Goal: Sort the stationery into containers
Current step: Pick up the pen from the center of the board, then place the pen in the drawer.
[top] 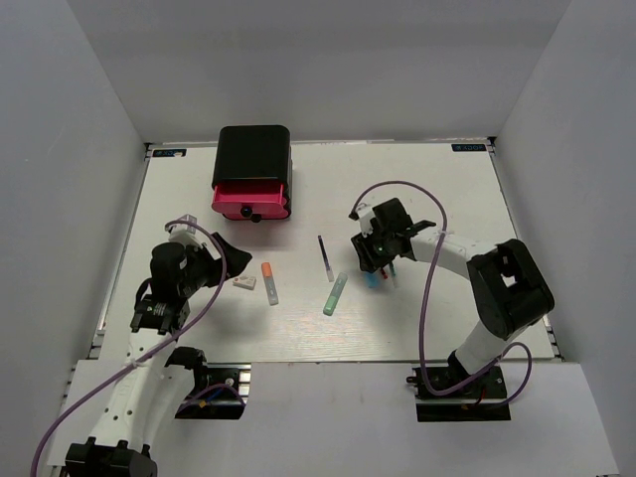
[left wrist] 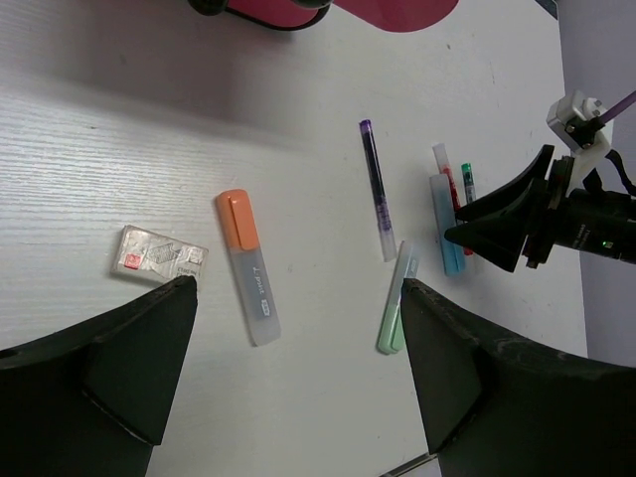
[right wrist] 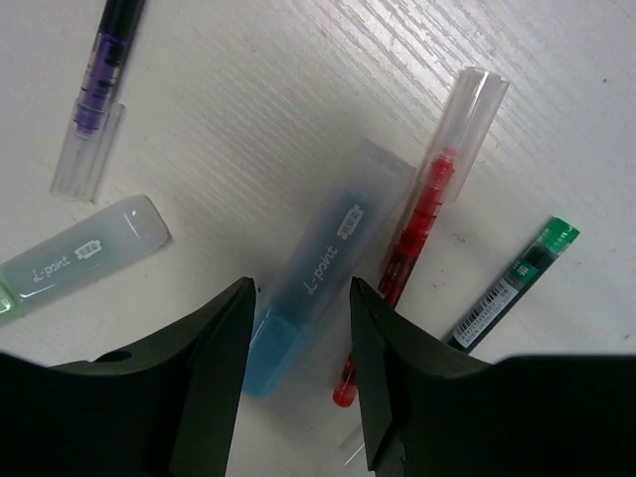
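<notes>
Basically nothing sorted yet, as far as visible: all seven pieces lie loose on the desk (top: pixel 427 189). The eraser (left wrist: pixel 159 253) and orange-capped marker (left wrist: pixel 248 268) sit left, the dark blue pen (left wrist: pixel 376 189) and mint marker (left wrist: pixel 395 308) mid-desk, and the light blue marker (right wrist: pixel 328 248), red pen (right wrist: pixel 422 209) and green pen (right wrist: pixel 517 273) bunch together right. One pink drawer (top: pixel 250 202) of the black cabinet (top: pixel 253 149) is pulled out at the far side. The left end effector (left wrist: pixel 298 288) hovers with its jaws wide apart and empty over the orange-capped marker. The right end effector (right wrist: pixel 301 288) is low, jaws apart and straddling the light blue marker, not visibly clamped. Likely step: first pick. The drawer's inside is too small to read; the other drawers are hidden from above.
</notes>
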